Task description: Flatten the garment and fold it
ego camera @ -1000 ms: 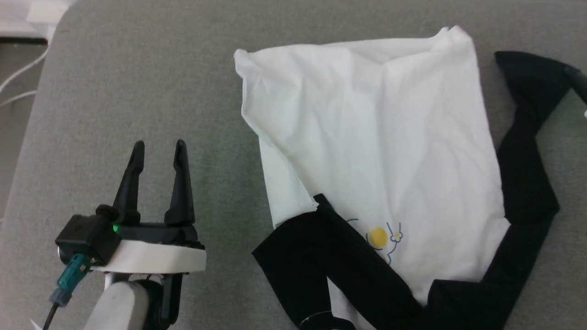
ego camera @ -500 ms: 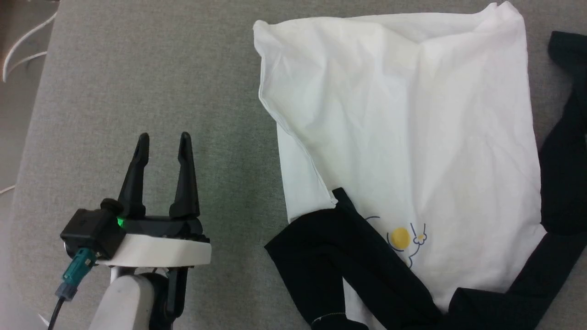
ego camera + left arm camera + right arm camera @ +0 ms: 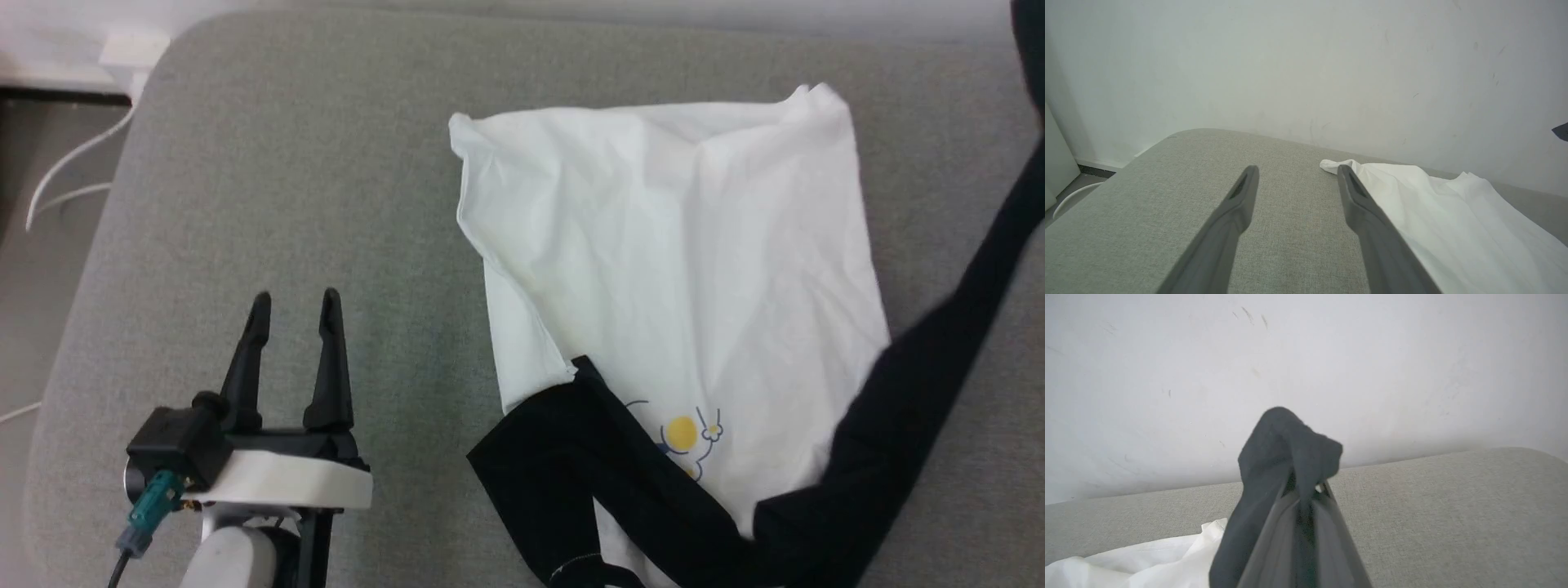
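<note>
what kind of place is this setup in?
Probably an indoor test room: a grey fabric-covered bench against a bare white wall, loose cables on the floor, one shirt on it.

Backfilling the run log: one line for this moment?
stage: flatten | right gripper: shut on black sleeve, raised | left gripper: open, apart from garment

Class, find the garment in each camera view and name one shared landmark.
Head view: the garment lies centre-right, one black sleeve lifted rightward.
Left wrist view: white fabric at lower right.
Right wrist view: sleeve centre, clamped in the right gripper; white fabric lower left.
Shared landmark: the grey cushion.
</note>
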`<state>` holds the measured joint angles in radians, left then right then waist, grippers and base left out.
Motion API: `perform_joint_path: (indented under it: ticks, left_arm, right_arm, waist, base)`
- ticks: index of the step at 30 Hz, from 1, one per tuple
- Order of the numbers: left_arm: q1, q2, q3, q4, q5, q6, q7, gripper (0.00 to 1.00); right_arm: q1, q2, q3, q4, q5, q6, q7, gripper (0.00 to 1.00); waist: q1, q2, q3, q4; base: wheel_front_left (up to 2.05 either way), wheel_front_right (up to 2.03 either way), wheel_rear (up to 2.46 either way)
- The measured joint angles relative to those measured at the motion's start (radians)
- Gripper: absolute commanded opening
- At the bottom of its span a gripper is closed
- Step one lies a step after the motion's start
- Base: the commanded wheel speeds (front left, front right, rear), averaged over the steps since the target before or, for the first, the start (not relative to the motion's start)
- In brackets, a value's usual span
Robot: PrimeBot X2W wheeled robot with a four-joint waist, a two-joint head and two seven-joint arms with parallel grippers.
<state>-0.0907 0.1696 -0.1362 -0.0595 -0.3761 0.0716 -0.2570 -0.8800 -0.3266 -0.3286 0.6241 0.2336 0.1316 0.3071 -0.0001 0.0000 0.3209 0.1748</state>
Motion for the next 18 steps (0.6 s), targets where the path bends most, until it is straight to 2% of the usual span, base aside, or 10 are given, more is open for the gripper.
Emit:
perform_joint_path:
  ticks: [3, 8, 14, 18]
  left_arm:
    - [0.027, 0.003, 0.002, 0.01, 0.0, 0.0, 0.0, 1.0]
    - [0.072, 0.011, 0.007, 0.01, 0.0, 0.01, 0.011, 1.0]
    - [0.123, 0.017, 0.011, -0.001, -0.002, 0.023, 0.033, 1.0]
    - [0.13, 0.022, 0.008, -0.011, -0.004, 0.027, 0.045, 1.0]
  right_arm:
    - [0.066, 0.002, 0.083, -0.088, 0.037, 0.0, -0.035, 0.0]
    - [0.259, 0.022, 0.263, -0.317, 0.117, 0.0, -0.015, 0.0]
    - [0.532, 0.105, 0.468, -0.6, 0.168, 0.0, 0.07, 0.0]
    - [0.647, 0.161, 0.619, -0.693, 0.209, 0.0, 0.1, 0.0]
  waist:
    - [0.0, 0.0, -0.05, -0.014]
    - [-0.0001, 0.0, -0.135, -0.037]
    - [-0.0003, 0.0, -0.226, -0.073]
    - [-0.0003, 0.0002, -0.265, -0.099]
  base:
    - [0.0, 0.0, 0.0]
    - [0.0, 0.0, 0.0]
    - [0.0, 0.0, 0.0]
    - [0.0, 0.0, 0.0]
